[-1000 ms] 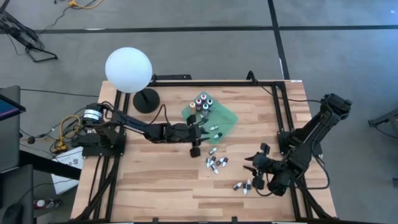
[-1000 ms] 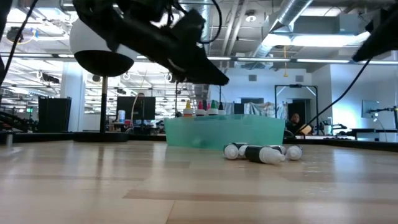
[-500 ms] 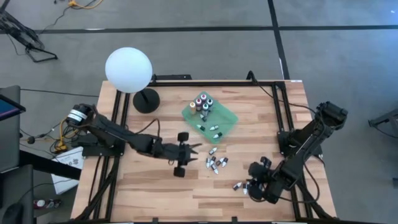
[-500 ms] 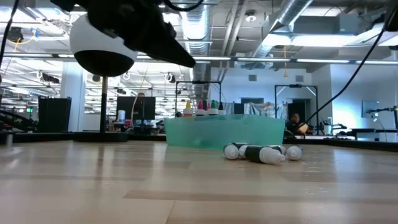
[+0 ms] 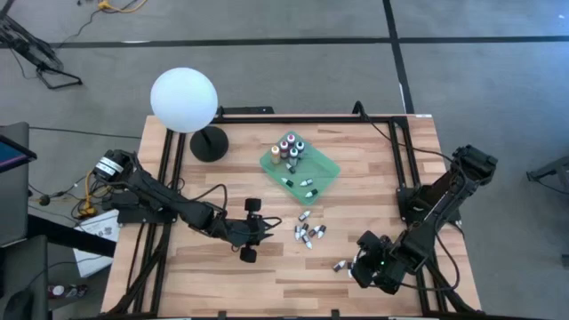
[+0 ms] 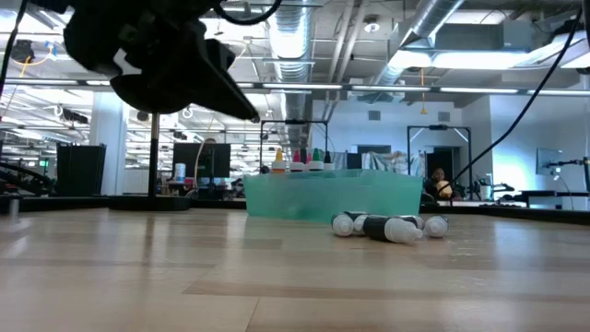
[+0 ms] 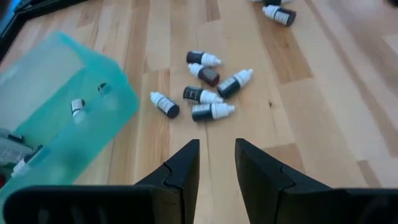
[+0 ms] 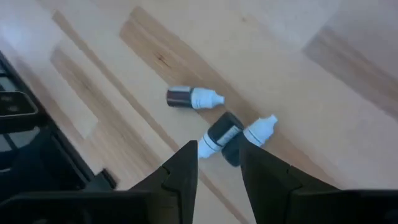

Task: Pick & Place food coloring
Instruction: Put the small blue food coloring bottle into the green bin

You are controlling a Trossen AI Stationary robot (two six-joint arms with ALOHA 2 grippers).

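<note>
**Closing in on the loose bottles with both hands empty**

Reaching for scattered food coloring is the step we judge to be in hand. Our left hand (image 5: pixel 267 233) hangs low over the desk (image 5: pixel 204 284), just short of the middle cluster of bottles (image 5: pixel 308 234); its fingers stand a narrow gap apart and hold nothing. Our right hand (image 8: pixel 217 163) hovers over the small group of bottles (image 5: pixel 343 265) near the desk's right front, its fingers likewise slightly parted and empty.

Some food coloring is already in the green tray (image 5: pixel 324 176): several bottles stand upright at its far end and a few lie flat inside. The rest lies on the bare wood in those two groups.

Next, we think each hand must settle on one bottle, turn so its fingers straddle the body across its width, and drop low enough to close on it. The middle bottles lie touching one another at mixed angles, so picking an outer one looks safer.

From above we get the whole layout but the right hand's fingers are lost under the arm. The right wrist view shows three bottles (image 8: pixel 219 129) directly ahead, two touching, one apart. The left wrist view shows six bottles (image 7: pixel 200 91) fanned out ahead, the tray beside them. The low view shows the upright caps (image 6: pixel 297 162) above the tray wall.
</note>
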